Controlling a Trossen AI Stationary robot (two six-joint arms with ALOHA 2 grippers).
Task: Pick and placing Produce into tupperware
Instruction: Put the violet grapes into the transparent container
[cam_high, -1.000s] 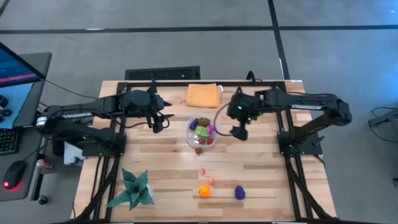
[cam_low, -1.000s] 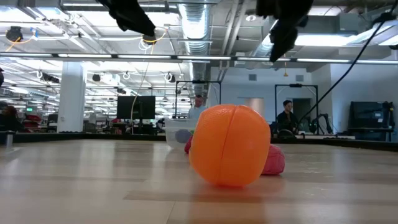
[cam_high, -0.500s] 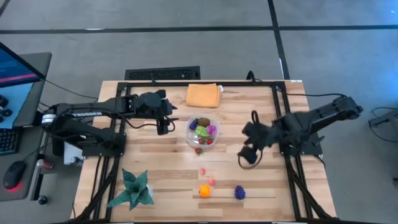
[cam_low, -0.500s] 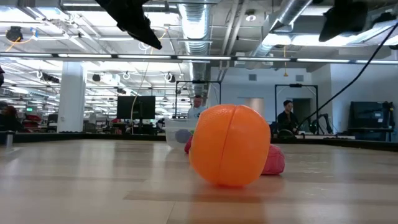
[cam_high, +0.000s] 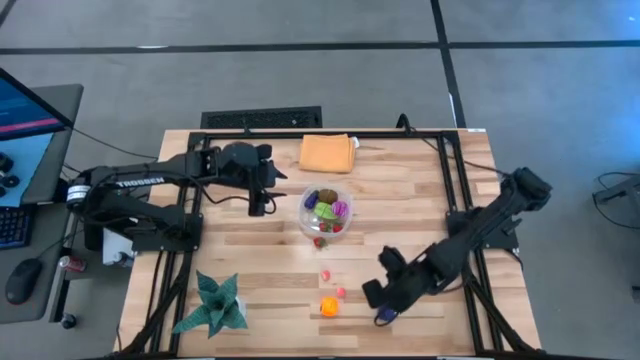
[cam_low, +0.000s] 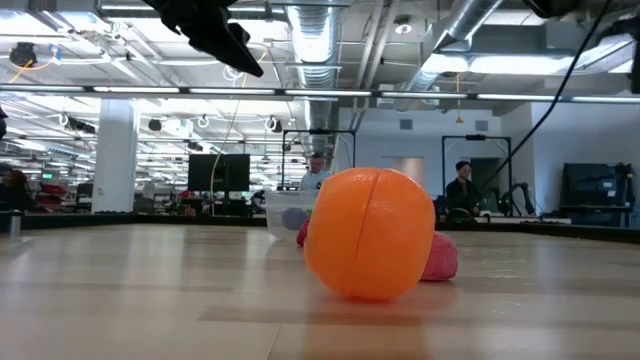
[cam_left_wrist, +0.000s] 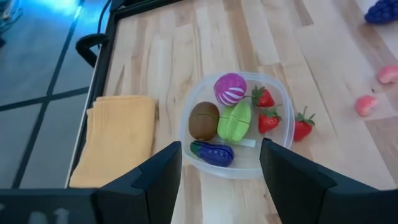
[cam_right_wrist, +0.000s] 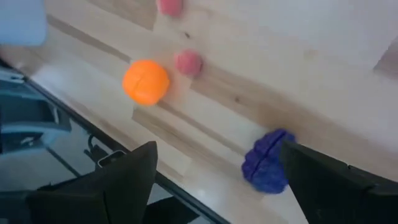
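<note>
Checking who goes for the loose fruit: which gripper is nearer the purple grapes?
Right. The right gripper hangs open just above the purple grapes near the table's front edge; the left gripper waits beside the container, far off.

clear tupperware (cam_left_wrist: 283, 99), centre frame: brown piece (cam_left_wrist: 204, 120) | green piece (cam_left_wrist: 234, 121) | magenta white-veined piece (cam_left_wrist: 230, 89) | dark purple piece (cam_left_wrist: 212, 152) | red strawberries (cam_left_wrist: 268, 122) || lower frame: orange ball (cam_high: 329, 306), blue-purple grapes (cam_right_wrist: 268, 162) || upper frame: orange cloth (cam_high: 327, 153)
</note>
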